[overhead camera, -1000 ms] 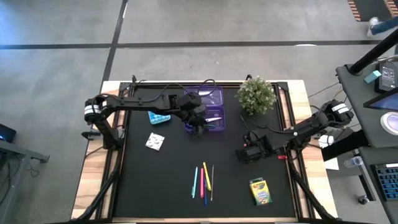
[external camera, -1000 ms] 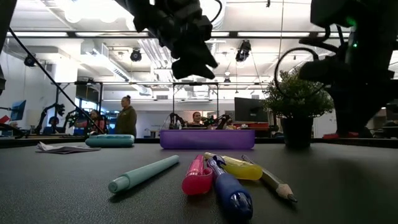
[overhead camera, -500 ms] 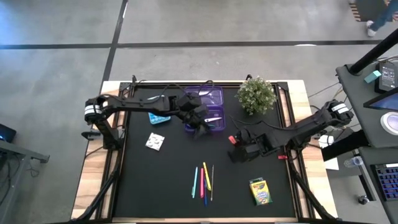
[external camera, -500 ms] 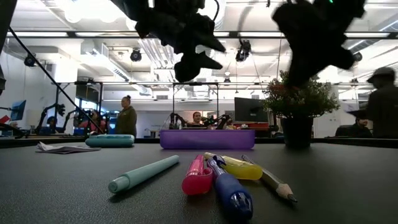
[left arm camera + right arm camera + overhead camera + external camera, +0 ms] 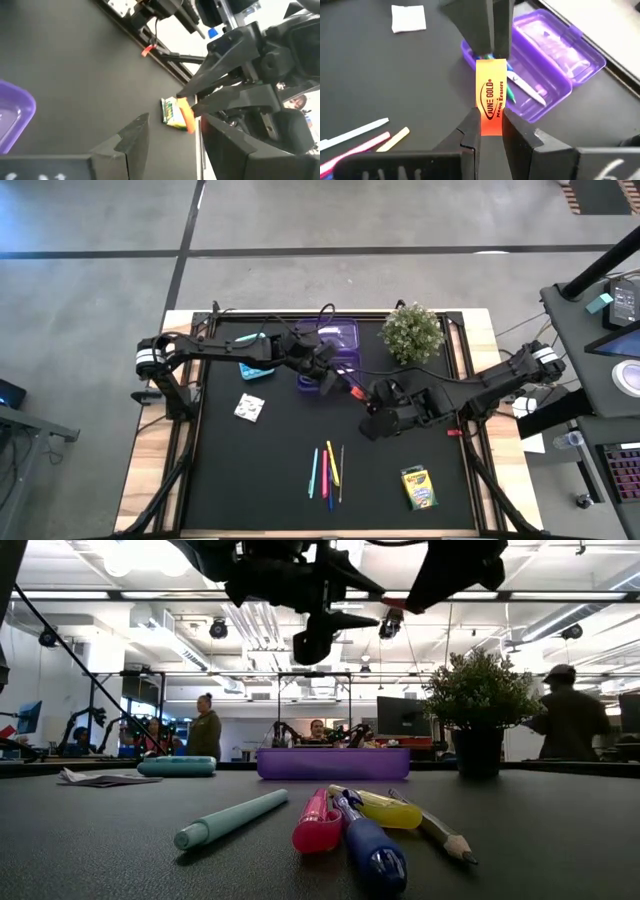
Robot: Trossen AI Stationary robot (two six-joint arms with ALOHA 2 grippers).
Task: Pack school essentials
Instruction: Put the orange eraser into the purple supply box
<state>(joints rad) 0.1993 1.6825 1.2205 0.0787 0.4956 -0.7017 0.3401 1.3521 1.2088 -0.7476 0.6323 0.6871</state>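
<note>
My right gripper point(image 5: 365, 395) hangs over the table's middle, shut on an orange eraser point(image 5: 491, 95) in a "Neon Erasers" sleeve. My left gripper point(image 5: 333, 378) faces it from the left, open, by the near edge of the open purple pencil case point(image 5: 335, 348). Its fingers point(image 5: 135, 137) stand on either side of the eraser's free end point(image 5: 186, 114). Scissors point(image 5: 527, 89) lie in the case. Several pens point(image 5: 328, 470), the crayon box point(image 5: 419, 488) and the white packet point(image 5: 250, 408) lie flat on the black mat. My right gripper pinches the eraser's near end point(image 5: 491, 125) between its two fingers, coming from the table's right. The eraser sticks out forward along the fingers, lifted clear of the table. My left gripper: I cannot tell whether its fingers touch the eraser's free end.
A potted plant point(image 5: 412, 332) stands at the far edge, right of the case. A teal object point(image 5: 255, 368) lies left of the case under the left arm. People stand in the room beyond the table point(image 5: 203, 725).
My right gripper has carried the eraser toward the table's left and far edge, from the right part of the mat up to my left gripper beside the purple case. My left gripper has turned toward it and shifted slightly right.
</note>
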